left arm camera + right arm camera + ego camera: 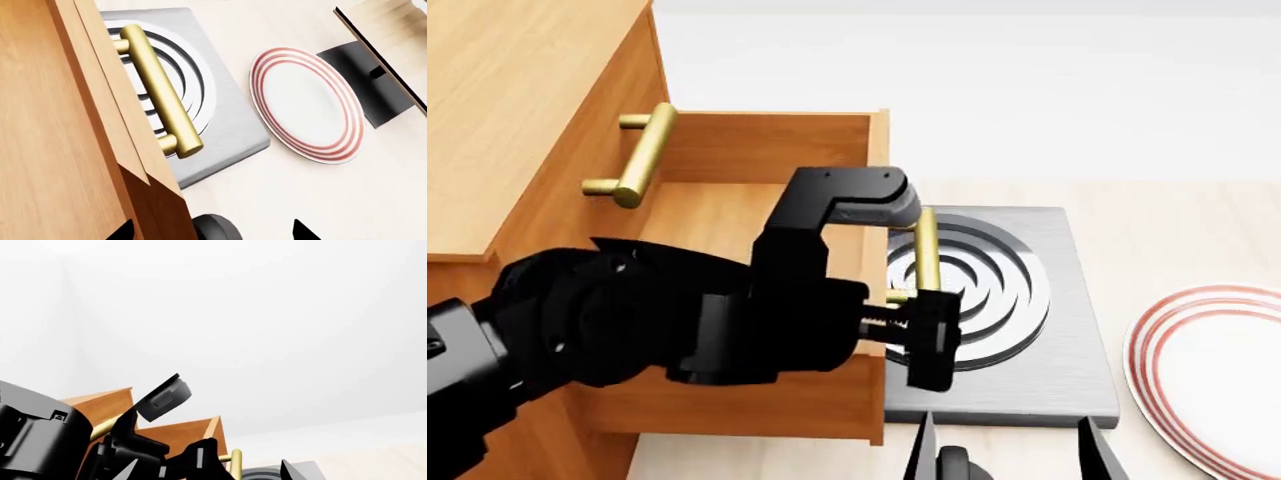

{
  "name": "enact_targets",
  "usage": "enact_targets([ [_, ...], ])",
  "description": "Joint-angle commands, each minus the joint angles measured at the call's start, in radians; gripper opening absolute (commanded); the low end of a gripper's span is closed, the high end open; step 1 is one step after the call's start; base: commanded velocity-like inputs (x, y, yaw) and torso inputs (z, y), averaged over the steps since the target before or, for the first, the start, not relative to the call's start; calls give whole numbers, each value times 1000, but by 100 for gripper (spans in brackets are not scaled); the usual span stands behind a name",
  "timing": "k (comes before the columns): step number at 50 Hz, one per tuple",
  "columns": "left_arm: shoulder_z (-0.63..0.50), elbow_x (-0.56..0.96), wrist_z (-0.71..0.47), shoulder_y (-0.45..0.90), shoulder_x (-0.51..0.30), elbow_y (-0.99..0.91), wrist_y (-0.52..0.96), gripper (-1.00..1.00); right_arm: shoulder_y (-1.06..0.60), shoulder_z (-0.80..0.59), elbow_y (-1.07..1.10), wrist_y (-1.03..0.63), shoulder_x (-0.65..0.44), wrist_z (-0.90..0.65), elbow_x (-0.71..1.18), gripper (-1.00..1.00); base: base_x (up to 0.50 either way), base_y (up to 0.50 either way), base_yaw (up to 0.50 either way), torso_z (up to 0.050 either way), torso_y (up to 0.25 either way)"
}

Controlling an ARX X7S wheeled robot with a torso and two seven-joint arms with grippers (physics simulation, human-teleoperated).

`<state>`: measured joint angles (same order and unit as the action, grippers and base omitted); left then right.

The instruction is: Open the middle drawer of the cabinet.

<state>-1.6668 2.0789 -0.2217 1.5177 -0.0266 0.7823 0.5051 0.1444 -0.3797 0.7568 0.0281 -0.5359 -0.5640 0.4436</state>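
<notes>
The cabinet [521, 100] stands at the left in the head view. Its middle drawer [774, 400] is pulled out, its inside showing. The drawer's brass handle [925, 250] stands over the grey burner plate. My left gripper [924, 345] is at the near end of that handle. In the left wrist view the drawer front [127, 135] and handle [160, 90] lie ahead of my left gripper [213, 234], whose fingertips are wide apart and hold nothing. My right gripper [1008, 455] is open and empty at the bottom edge, in front of the burner plate; its wrist view [210, 474] sees the drawer [180, 437].
A grey burner plate [1054, 370] with concentric rings lies beside the open drawer. A white plate with red rings [1214, 370] lies to its right, also in the left wrist view [307, 102]. The upper drawer's handle [627, 155] sticks out above. A pale board [393, 35] stands farther off.
</notes>
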Motion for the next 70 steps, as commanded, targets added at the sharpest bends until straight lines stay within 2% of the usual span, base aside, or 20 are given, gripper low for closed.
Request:
enact_targets([
  [1,70,36,83,9,27,-51,-75,100,-4,-3,-6,2,0,1,1,100,0,-4,-6,0,0],
  [15,72,30,181,21,27,-67,-165,100,-4,-4,-8,6,-3,1,1,100,6,-6,-10,0,-2],
  [20,72,7,167,27,27,-57,-219,100,-2,-5,-7,7,-4,0,0,100,10,-8,-14,0,-4],
  [24,71,-14,99,40,27,-11,-315,100,-2,-6,-3,5,-4,-2,0,100,8,-8,-14,0,-3],
  [29,71,-22,78,41,27,15,-374,100,-6,-9,-3,2,-4,-3,-1,100,2,-7,-10,0,0],
  [42,71,-44,37,45,27,47,-463,100,-7,-11,-2,2,-6,-4,0,100,0,0,-1,0,0],
  [51,73,-124,-11,54,27,57,-557,100,-14,-16,-5,-2,-4,-4,-2,100,0,0,0,0,0],
  [61,74,-203,-35,52,27,55,-674,100,-15,-19,-4,-4,-4,-7,-2,100,0,0,0,0,0],
  [70,82,-273,16,49,27,8,-739,100,-11,-21,-1,-3,-5,-11,-7,100,0,0,0,0,0],
])
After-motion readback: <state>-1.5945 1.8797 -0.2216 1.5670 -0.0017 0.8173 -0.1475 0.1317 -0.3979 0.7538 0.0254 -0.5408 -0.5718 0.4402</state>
